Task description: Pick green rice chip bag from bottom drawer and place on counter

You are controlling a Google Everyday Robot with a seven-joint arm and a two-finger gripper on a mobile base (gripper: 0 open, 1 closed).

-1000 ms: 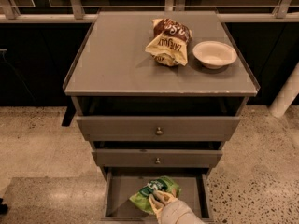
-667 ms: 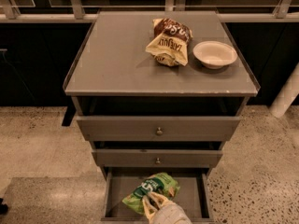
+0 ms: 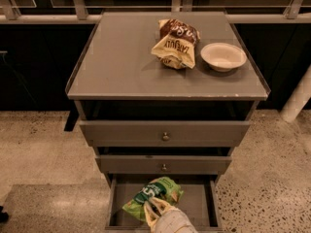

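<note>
Shifted slightly left since a second ago, the tool [image 3: 154, 208] pinches the near edge of the bag [image 3: 156, 192], which slants near-left to far-right over the drawer [image 3: 197, 205], the desk [image 3: 116, 57] well above and beyond.

The gripper [image 3: 154, 209], clamped on the green rice chip bag [image 3: 163, 190] over the bottom drawer [image 3: 197, 206], was lit softly from above.

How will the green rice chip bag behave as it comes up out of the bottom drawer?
Likely floppy: the green rice chip bag looks crinkled and puffy, so it may sag from the gripper at its near edge. Probably light, and its glossy film might slip.
</note>
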